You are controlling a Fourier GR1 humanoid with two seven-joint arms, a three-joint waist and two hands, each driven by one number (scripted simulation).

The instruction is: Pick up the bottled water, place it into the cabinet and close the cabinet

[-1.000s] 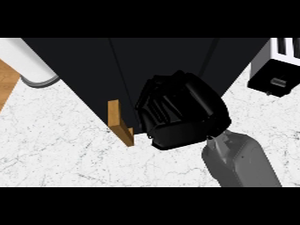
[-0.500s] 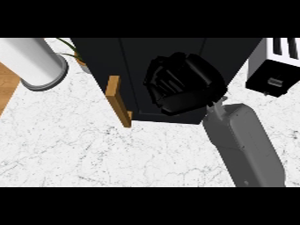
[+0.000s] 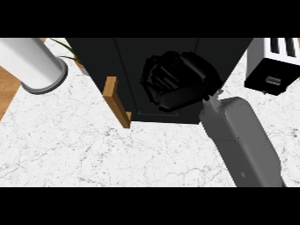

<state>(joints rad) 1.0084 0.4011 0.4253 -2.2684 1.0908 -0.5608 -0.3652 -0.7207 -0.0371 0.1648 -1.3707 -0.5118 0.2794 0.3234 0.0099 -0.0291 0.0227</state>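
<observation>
Black right hand sits over the dark cabinet, fingers curled. Can't tell whether it grips anything. Wooden door handle sticks out at left.

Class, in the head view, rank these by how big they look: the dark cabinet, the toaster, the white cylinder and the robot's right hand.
1. Dark cabinet, clearly largest.
2. White cylinder.
3. Right hand and toaster look alike; the hand sits nearer the camera, so unranked.

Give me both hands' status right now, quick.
Right hand: in front of the dark cabinet; whether it is open, shut or holding anything cannot be told.
Left hand: not in view.
</observation>
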